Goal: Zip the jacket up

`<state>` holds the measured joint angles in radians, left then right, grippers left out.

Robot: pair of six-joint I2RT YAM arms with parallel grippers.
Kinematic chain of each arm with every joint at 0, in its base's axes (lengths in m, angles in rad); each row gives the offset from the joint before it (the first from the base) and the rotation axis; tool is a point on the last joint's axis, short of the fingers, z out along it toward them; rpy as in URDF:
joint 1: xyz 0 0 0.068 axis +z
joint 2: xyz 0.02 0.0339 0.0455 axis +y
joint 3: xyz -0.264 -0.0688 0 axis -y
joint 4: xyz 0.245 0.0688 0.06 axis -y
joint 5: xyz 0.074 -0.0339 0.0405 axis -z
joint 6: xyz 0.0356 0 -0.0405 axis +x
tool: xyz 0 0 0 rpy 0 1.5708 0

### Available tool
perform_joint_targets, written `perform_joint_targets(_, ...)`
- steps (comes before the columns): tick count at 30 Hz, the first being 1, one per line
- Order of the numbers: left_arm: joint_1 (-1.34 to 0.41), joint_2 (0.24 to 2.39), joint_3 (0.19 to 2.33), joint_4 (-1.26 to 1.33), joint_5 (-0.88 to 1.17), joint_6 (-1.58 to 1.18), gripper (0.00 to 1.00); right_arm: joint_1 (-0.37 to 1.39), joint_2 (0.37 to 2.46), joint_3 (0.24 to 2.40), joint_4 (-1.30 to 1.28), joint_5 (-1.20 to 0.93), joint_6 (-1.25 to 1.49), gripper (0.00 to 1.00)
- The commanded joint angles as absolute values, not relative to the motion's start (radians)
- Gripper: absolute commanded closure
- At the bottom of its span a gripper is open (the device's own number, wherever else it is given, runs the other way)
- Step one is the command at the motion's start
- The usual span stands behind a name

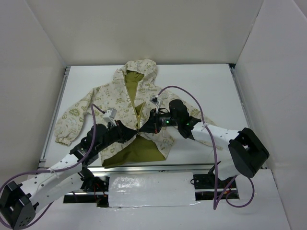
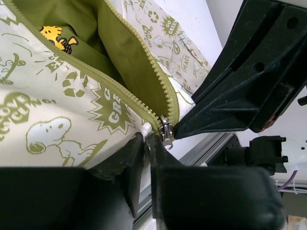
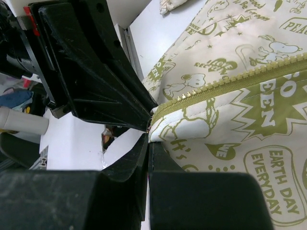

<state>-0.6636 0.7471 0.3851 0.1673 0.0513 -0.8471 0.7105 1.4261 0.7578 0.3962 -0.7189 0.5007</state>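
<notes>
The cream jacket (image 1: pixel 115 103) with olive doodle prints lies flat on the table, hood at the far end, sleeves spread. Its zipper is open in a V above the silver slider (image 2: pixel 166 130). My left gripper (image 1: pixel 135 130) is shut on the jacket's bottom edge just below the slider, as the left wrist view (image 2: pixel 147 139) shows. My right gripper (image 1: pixel 145 125) meets it from the right. In the right wrist view (image 3: pixel 148 136) it is shut at the zipper's lower end on the jacket (image 3: pixel 240 134). Its tip touches the slider.
An olive lining shows inside the jacket where its fronts open. White walls enclose the table on three sides. A metal rail and a foil-covered panel (image 1: pixel 151 189) run along the near edge. Purple cables (image 1: pixel 192 96) loop over both arms.
</notes>
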Motion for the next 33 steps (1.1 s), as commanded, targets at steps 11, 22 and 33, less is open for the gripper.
perform_joint_targets(11, -0.646, 0.707, 0.364, 0.199, 0.083, -0.838, 1.00, 0.696, 1.447, 0.749, 0.485, -0.747, 0.515, 1.00)
perform_joint_targets(22, -0.647, 0.718, 0.357, 0.209, 0.166, -0.802, 1.00, 0.690, 1.433, 0.776, 0.371, -0.672, 0.471, 0.70)
perform_joint_targets(33, -0.647, 0.807, 0.377, 0.203, 0.229, -0.761, 1.00, 0.701, 1.299, 0.811, 0.106, -0.330, 0.509, 0.52)
